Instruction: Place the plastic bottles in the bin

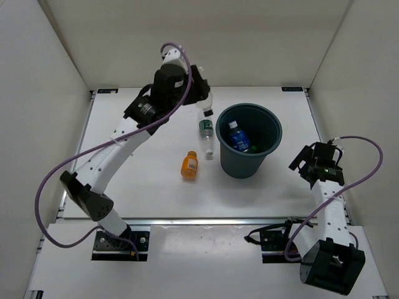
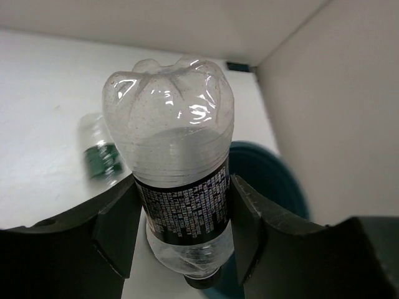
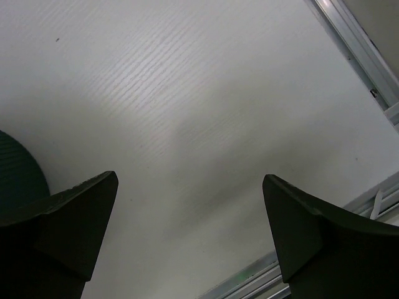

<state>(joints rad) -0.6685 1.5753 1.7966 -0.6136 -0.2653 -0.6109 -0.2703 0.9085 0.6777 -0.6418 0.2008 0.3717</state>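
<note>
Left gripper [image 2: 185,215] clamps the dark-label bottle [image 2: 174,143] just beside the bin [image 1: 246,163]; carry it over the rim before releasing. Right gripper [image 3: 190,230] hangs spread, empty.

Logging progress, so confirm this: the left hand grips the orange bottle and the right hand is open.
Wrong bottle. The left wrist view shows the left hand gripping the clear dark-label bottle; the orange bottle lies on the table. The right hand is open.

Left claw [image 1: 203,98] beside the bin [image 1: 246,167]
It holds a black-capped bottle [image 1: 206,108] cap down; green-label bottle [image 1: 206,134] and orange bottle [image 1: 189,166] rest on the bench [image 1: 143,180].
</note>
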